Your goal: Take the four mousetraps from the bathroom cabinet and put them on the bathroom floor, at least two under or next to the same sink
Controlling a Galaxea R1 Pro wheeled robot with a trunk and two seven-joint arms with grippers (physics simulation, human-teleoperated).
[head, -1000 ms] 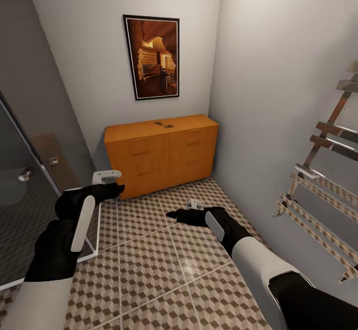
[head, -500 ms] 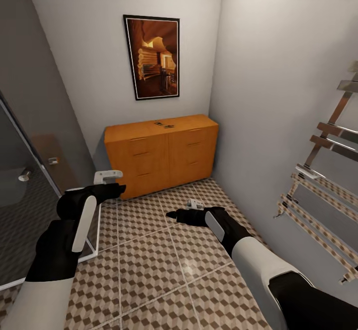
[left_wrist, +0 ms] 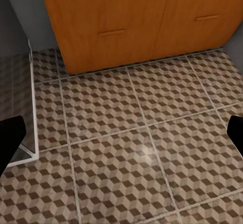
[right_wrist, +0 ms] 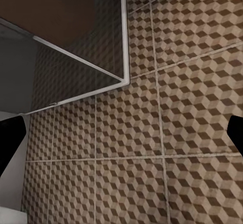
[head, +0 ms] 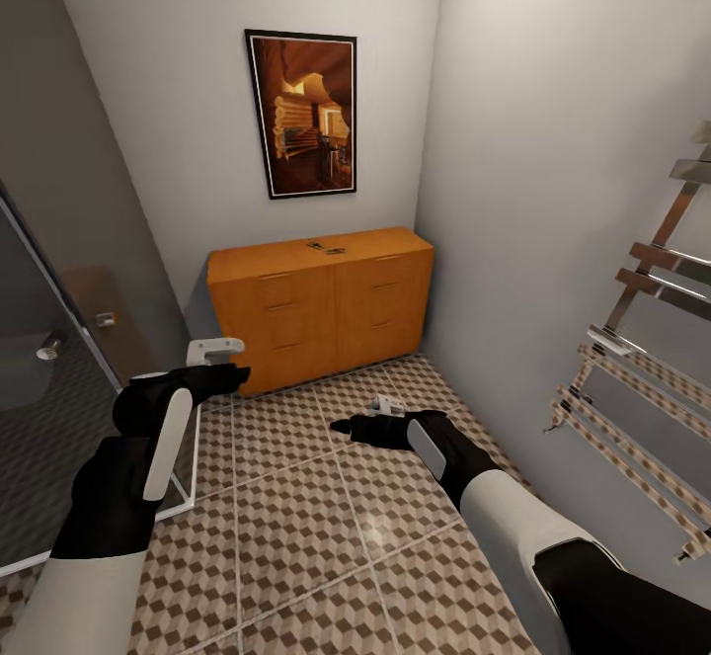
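Observation:
The orange-brown cabinet [head: 321,304] stands against the back wall, drawers shut. On its flat top lie small dark flat mousetraps [head: 326,246] with wire parts, too small to count. My left gripper [head: 235,374] hovers over the cube-patterned bathroom floor [head: 296,497], short of the cabinet's left front. My right gripper [head: 341,427] hangs lower, in the middle of the room. In the left wrist view the left gripper [left_wrist: 121,135] is open over bare tiles, with the cabinet [left_wrist: 136,21] ahead. The right gripper [right_wrist: 121,133] is also open and holds nothing.
A glass shower enclosure [head: 59,368] with a white frame [head: 186,497] fills the left side, close to my left arm. A chrome towel rail [head: 642,339] juts from the right wall. A framed picture [head: 301,112] hangs above the cabinet.
My left arm has crept a few pixels to the right; everything else holds still.

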